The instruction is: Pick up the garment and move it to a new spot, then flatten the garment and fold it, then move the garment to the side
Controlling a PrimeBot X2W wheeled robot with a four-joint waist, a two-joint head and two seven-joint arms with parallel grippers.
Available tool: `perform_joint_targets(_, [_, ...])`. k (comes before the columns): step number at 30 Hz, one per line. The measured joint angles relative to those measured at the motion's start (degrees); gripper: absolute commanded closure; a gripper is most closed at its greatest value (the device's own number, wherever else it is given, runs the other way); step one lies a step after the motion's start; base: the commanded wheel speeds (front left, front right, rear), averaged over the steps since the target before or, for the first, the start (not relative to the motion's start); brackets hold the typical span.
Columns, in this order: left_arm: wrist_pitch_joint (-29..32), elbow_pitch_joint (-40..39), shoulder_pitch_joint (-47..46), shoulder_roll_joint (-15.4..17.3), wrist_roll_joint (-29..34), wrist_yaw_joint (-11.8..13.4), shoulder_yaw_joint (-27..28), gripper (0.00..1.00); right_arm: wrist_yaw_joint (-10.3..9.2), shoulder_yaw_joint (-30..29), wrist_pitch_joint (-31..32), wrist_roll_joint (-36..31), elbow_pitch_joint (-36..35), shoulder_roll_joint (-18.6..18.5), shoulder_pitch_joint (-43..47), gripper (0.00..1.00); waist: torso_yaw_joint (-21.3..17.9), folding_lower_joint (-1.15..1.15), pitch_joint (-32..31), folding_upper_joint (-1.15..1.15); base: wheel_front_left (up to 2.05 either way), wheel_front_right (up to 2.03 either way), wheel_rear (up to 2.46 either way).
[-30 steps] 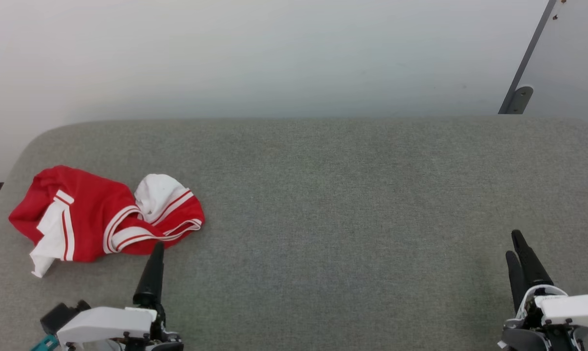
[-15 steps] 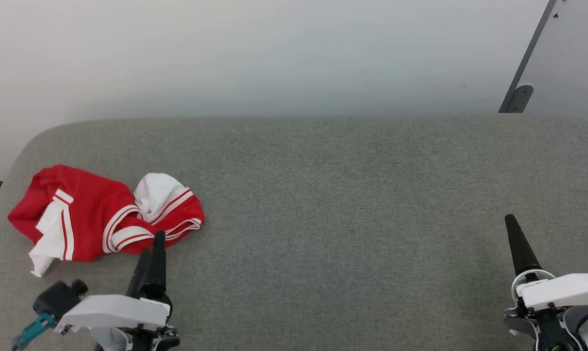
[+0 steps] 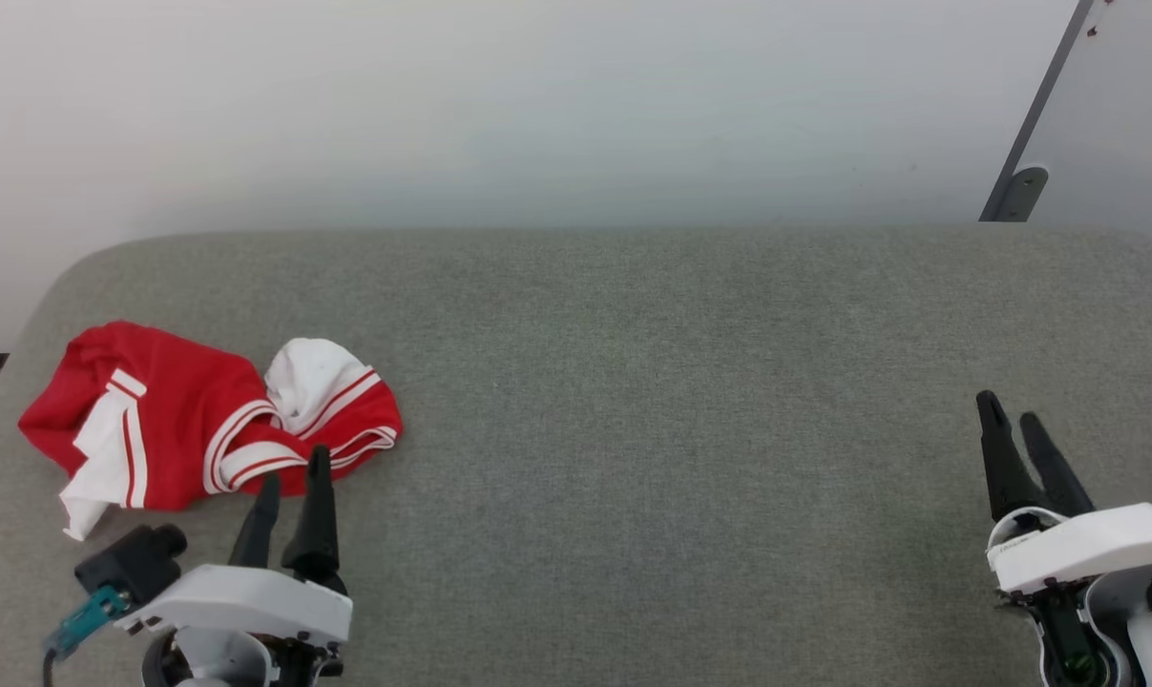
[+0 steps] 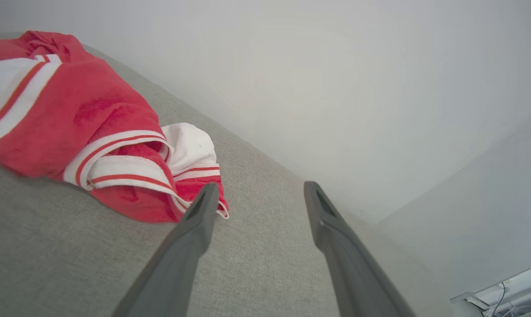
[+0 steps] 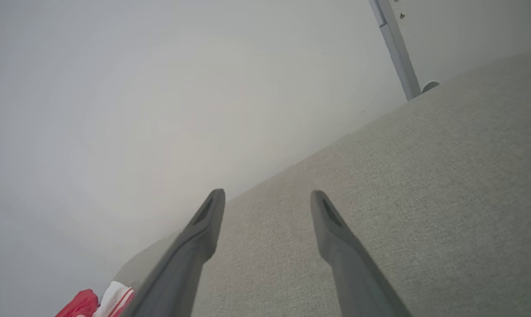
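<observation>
**While the jersey lies bunched, a one-layer pinch is the main hazard**

Since the garment (image 3: 203, 429) sits crumpled at the left end of the grey padded surface (image 3: 633, 382), close to its rounded corner and left edge, the first step is judged not yet done. The red body is heaped, a white panel is folded up on top, and striped trim loops along the near side. No number shows. Which fold is collar, hem or sleeve: cannot tell.

Left gripper (image 3: 295, 466): jaws apart, holding nothing, tips at the near edge of the heap. In the left wrist view one finger overlaps the red hem; touching or just short of it, unclear.

Right gripper (image 3: 1007, 408): jaws apart, holding nothing, low at the right end, well apart from the cloth, bare grey surface ahead of it.

Risks, as judged:
- Closing on the trim loop alone would likely lift a single layer. The rest would trail and drag, landing more twisted and harder to flatten.
- Tips driven in low could plough the heap leftward. Soft jersey slides easily, and part of it might spill over the nearby edge.
- Fingers pressed too deep may pinch the padded cover along with the cloth.
- A one-arm lift would let the shirt hang in a rope, with the right arm too far off to support it.
- The heap hides the shirt's layout, so a grab on the wrong part would spoil the later fold.
</observation>
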Motion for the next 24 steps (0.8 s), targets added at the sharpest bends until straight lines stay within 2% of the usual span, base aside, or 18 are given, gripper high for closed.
perform_joint_targets(16, [-2.8, -0.6, -0.3, 2.7, 12.5, 2.1, -3.6, 0.0, 0.0, 1.2, -2.7, -16.8, 1.7, -1.1, -2.1, 0.0, 0.3, 0.0, -0.1, 0.0, 0.0, 0.0, 0.0])
perform_joint_targets(24, [-4.0, -0.8, -0.9, 3.5, 16.6, 2.6, -4.8, 0.0, 0.0, 0.8, -3.9, -21.3, 2.0, -1.0, -3.0, 0.0, 0.4, 0.0, 0.1, 0.0, 0.0, 0.0, 0.0])
